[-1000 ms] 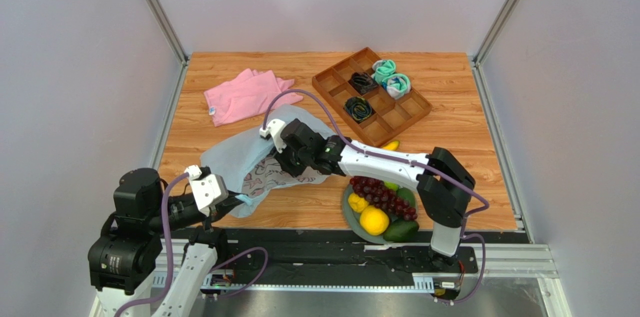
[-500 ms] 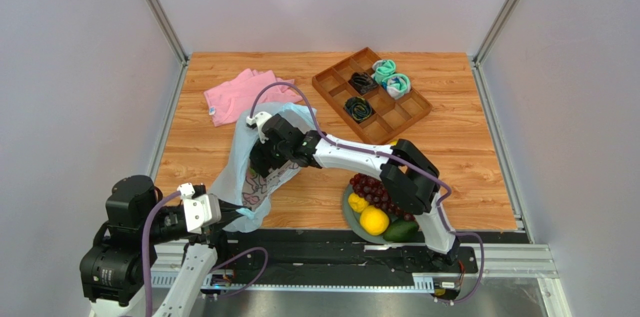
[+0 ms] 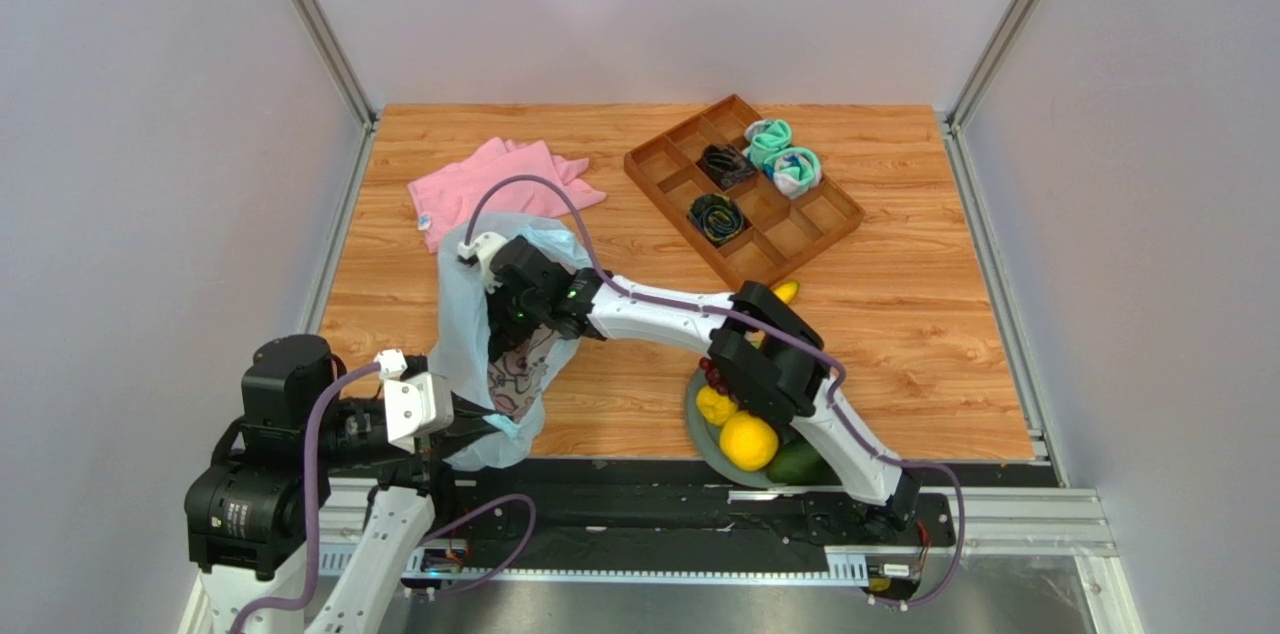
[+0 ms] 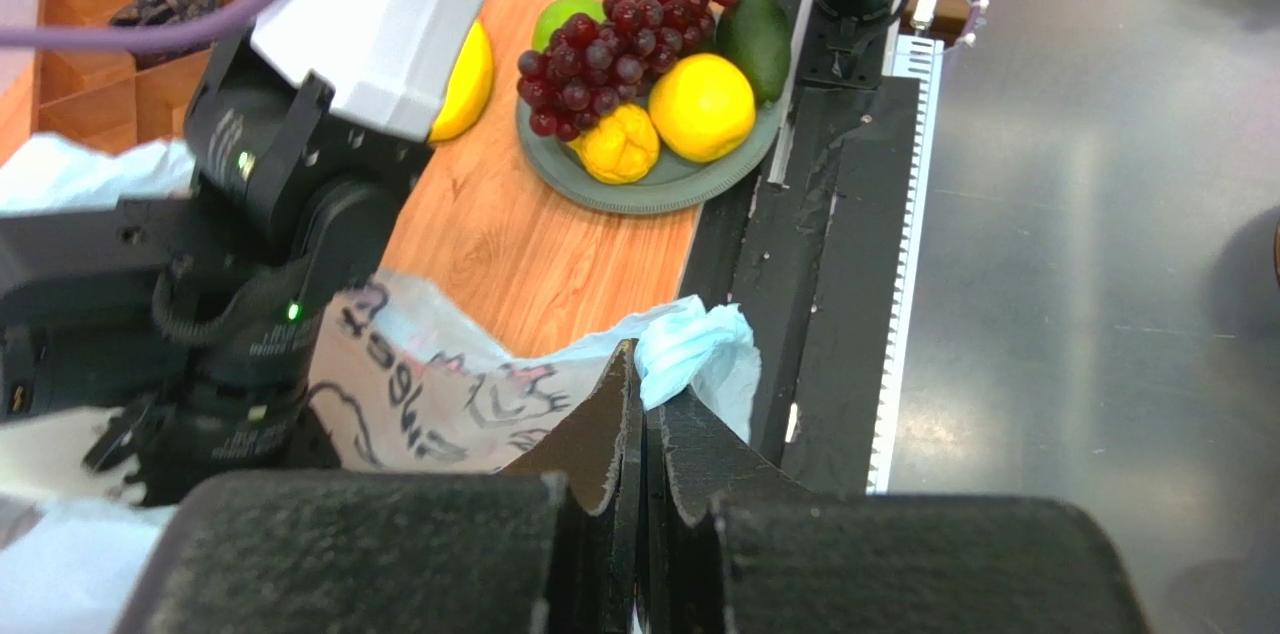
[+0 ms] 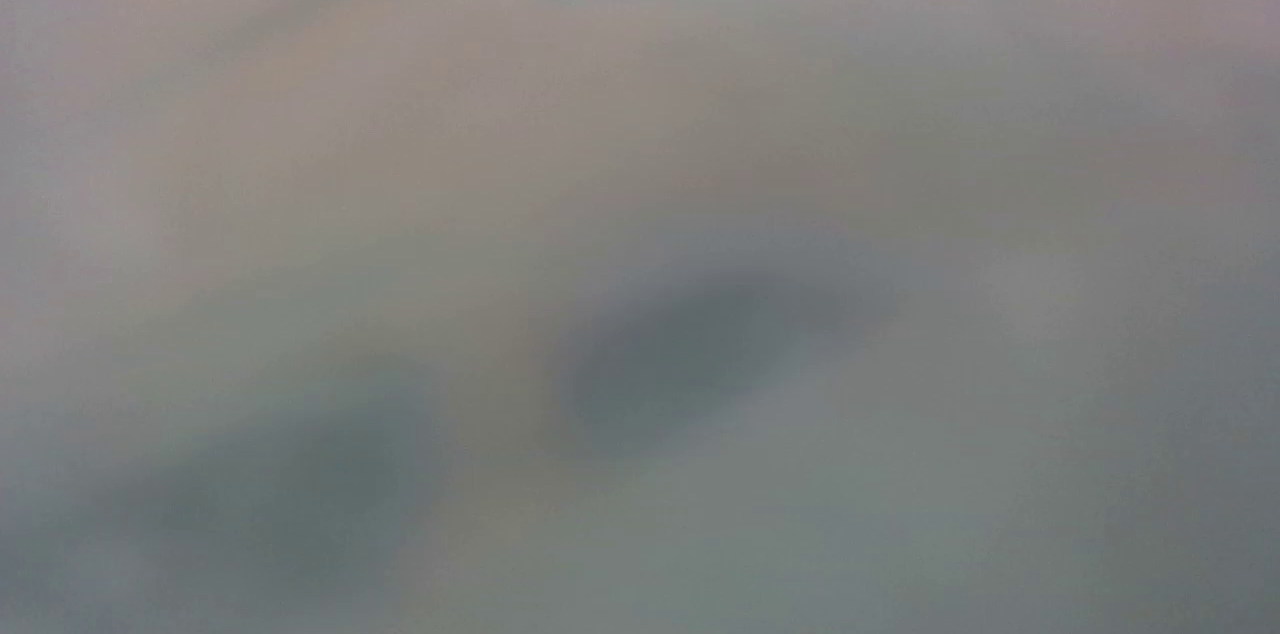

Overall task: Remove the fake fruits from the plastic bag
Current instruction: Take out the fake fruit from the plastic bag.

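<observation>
Left pincer [image 4: 643, 397]: fingers pressed together, clamped on a bunched pale-blue edge of the plastic bag [image 3: 469, 352] at the near edge of the worktop [image 3: 932, 334].
Right pincer [image 3: 514, 337]: reaching into the bag's upper part. Its fingers are hidden by the film, so I cannot tell whether they are apart or together. Its wrist view is only a grey blur.
Plastic bag: stands crumpled at near left, between the two pincers.
Writing: the white cartoon print [image 4: 436, 397] carries black outlined letters, too creased to read.
Fruits out of the bag: grape bunch [image 4: 601, 49], lemon [image 4: 619, 144], orange [image 4: 702, 106], avocado [image 4: 756, 37] and apple [image 4: 568, 19], together on a grey-green plate [image 3: 694, 424]. A banana [image 3: 783, 291] lies just behind it.
Fruit inside the bag: cannot tell.
Elsewhere: pink cloth [image 3: 496, 192] at far left, wooden tray [image 3: 812, 229] of rolled socks [image 3: 781, 154] at far right.
</observation>
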You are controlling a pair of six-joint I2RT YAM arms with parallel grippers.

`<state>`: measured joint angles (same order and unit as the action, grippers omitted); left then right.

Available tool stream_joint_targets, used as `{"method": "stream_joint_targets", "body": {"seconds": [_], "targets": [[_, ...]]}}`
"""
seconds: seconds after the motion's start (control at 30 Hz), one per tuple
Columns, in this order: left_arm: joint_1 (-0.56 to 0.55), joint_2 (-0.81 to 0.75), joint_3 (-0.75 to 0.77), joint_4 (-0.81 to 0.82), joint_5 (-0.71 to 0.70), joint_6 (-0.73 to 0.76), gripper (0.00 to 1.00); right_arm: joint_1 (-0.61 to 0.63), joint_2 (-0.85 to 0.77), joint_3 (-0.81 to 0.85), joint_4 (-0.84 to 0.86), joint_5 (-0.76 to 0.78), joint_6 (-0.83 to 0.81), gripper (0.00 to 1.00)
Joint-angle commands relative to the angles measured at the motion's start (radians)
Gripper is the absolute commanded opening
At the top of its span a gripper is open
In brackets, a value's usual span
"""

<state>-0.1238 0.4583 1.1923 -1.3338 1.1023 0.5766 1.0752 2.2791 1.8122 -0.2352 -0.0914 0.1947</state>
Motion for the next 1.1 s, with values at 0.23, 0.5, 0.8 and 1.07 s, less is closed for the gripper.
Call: {"method": "stream_joint_targets", "body": {"seconds": [0.23,0.5,0.8,1.07], "targets": [[-0.004,0.017,-0.007,0.038,0.033,0.014,0.0,0.026,0.21,0.237,0.056,0.078,-0.083,0.78],[-0.002,-0.001,-0.023,0.134,-0.08,-0.102,0.0,0.016,0.133,0.291,0.025,-0.025,-0.219,0.36],[-0.002,-0.081,-0.164,0.477,-0.385,-0.115,0.0,-0.107,-0.311,-0.048,-0.131,-0.26,-0.282,0.31],[-0.004,0.15,-0.226,0.807,-0.585,-0.213,0.0,-0.138,-0.607,-0.244,-0.401,-0.458,-0.52,0.32]]}}
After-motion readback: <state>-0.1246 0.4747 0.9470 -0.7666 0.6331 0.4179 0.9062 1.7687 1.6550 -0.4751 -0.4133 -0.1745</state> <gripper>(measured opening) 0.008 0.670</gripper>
